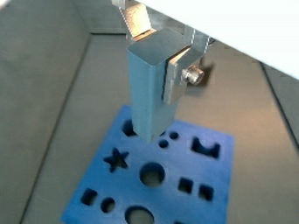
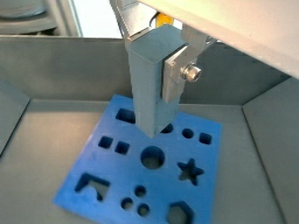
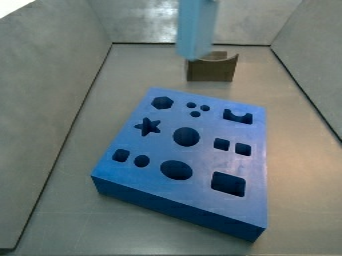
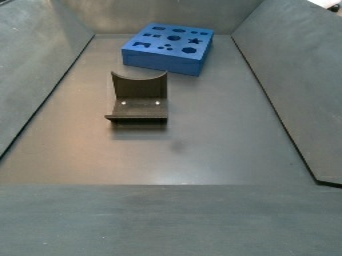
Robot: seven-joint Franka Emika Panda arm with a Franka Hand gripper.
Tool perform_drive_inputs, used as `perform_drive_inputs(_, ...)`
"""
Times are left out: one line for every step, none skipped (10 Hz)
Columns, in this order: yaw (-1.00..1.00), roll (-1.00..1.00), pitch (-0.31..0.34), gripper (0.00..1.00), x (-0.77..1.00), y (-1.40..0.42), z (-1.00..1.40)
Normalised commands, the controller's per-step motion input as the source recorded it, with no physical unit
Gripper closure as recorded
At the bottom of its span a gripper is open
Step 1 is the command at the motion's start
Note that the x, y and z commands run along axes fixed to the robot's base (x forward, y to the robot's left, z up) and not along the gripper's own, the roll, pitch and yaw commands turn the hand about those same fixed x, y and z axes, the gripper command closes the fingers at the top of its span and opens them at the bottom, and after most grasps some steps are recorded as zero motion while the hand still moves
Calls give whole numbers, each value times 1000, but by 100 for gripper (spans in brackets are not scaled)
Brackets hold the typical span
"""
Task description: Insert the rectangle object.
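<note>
The gripper (image 1: 156, 59) is clamping its silver fingers (image 1: 177, 68) shut on the upper end of the rectangle object (image 1: 146, 101), a long pale blue bar hanging upright over the blue board (image 1: 111, 188). In a side view it is showing at top centre, in front of the dark fixture (image 3: 211, 68)

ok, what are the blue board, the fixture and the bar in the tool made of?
Blue board: probably foam or soft plastic; matte, no glare around the cut-out holes.
Fixture: dark olive-brown and matte, possibly printed plastic; can't confirm.
Light blue bar, held in the tool above the board: looks like smooth plastic with a faint sheen.
</note>
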Motion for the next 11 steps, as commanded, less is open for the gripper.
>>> perform_drive_inputs(-526, 0, -3, 100, 423, -397, -286)
perform_drive_inputs(-637, 0, -14, 100, 277, -377, -317)
perform_drive_inputs(-880, 0, -46, 100, 0, -329, -257)
perform_drive_inputs(-891, 0, -54, 100, 0, -326, -289)
perform_drive_inputs(-891, 0, -53, 100, 0, -326, -317)
perform_drive_inputs(-889, 0, -49, 100, 0, -331, -314)
perform_drive_inputs(-837, 0, -43, 100, 20, -340, -326)
perform_drive_inputs(-743, 0, -26, 100, 154, -360, -360)
perform_drive_inputs(-746, 0, -24, 100, 149, -360, -380)
perform_drive_inputs(-797, 6, -33, 100, 91, -351, -420)
perform_drive_inputs(-883, 27, -41, 100, 3, -317, -463)
